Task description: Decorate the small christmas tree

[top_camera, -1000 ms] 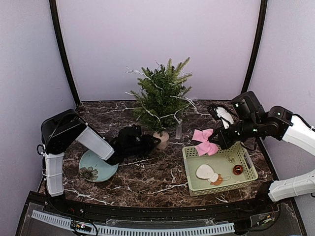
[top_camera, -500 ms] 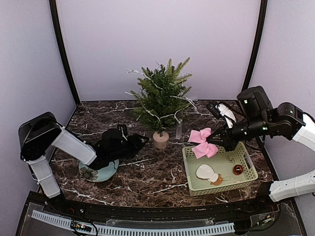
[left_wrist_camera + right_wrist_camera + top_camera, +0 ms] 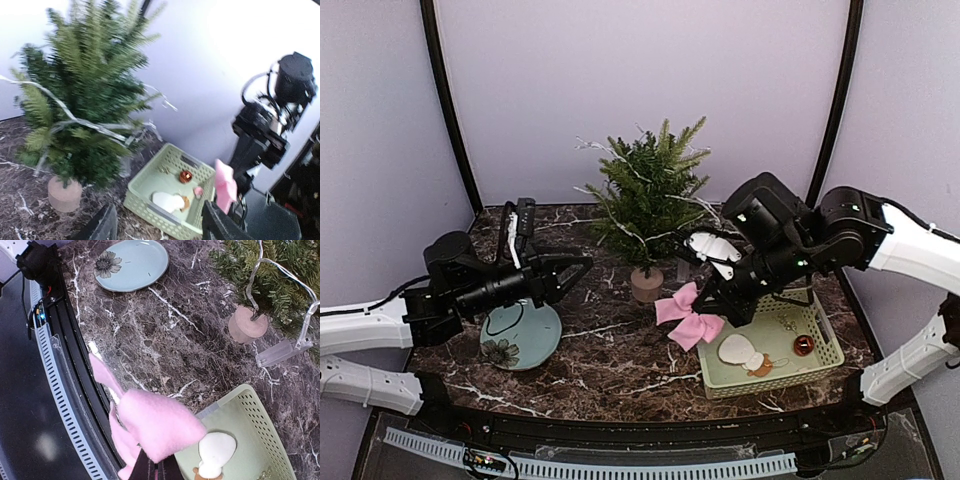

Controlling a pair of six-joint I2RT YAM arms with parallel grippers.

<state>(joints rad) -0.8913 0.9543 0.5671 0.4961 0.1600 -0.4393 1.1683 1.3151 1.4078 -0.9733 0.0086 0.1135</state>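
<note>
The small christmas tree point(image 3: 650, 200) stands in its beige pot point(image 3: 646, 285) at the back middle, with a white light string wound through its branches. My right gripper point(image 3: 712, 305) is shut on a pink felt bow point(image 3: 686, 318), which hangs over the table in front of the pot, just left of the green basket point(image 3: 713, 378). In the right wrist view the bow point(image 3: 156, 424) covers the fingertips. My left gripper point(image 3: 572, 276) hovers open and empty left of the tree. The left wrist view faces the tree point(image 3: 85, 95), the pot point(image 3: 64, 194) and the bow point(image 3: 225, 186).
The basket point(image 3: 142, 200) holds a white ornament point(image 3: 738, 350), a red ball point(image 3: 803, 345) and small gold bits. A pale blue flowered plate point(image 3: 520, 337) lies at the left. The lights' clear battery box point(image 3: 282, 352) rests beside the pot.
My right arm carried the bow left, from above the basket to in front of the pot. My left arm rose from low beside the pot and drew back left, its jaws wider.
</note>
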